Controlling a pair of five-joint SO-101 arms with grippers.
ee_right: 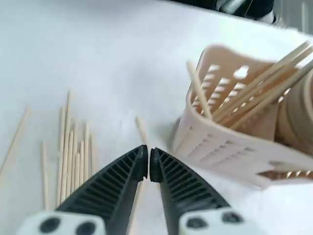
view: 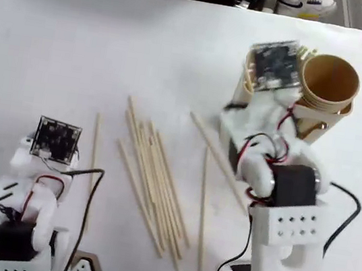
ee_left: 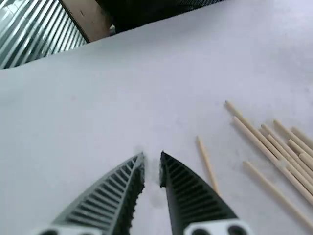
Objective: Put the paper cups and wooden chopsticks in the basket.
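Several wooden chopsticks (view: 154, 179) lie scattered on the white table between the two arms. The beige slotted basket (ee_right: 220, 142) stands at the far right, with a stack of paper cups (view: 328, 82) and several chopsticks (ee_right: 254, 93) upright inside it. The right arm (view: 282, 185) hangs over the basket's near side. My right gripper (ee_right: 148, 164) is shut and empty, just beside the basket and above a loose chopstick (ee_right: 142, 129). My left gripper (ee_left: 151, 164) is shut to a narrow gap, holds nothing and hovers over bare table left of the loose chopsticks (ee_left: 274, 156).
The left arm (view: 36, 189) sits at the near left corner. One single chopstick (view: 95, 143) lies close to it, apart from the pile. The far left part of the table (view: 114, 37) is bare white cloth. Dark floor lies beyond the far edge.
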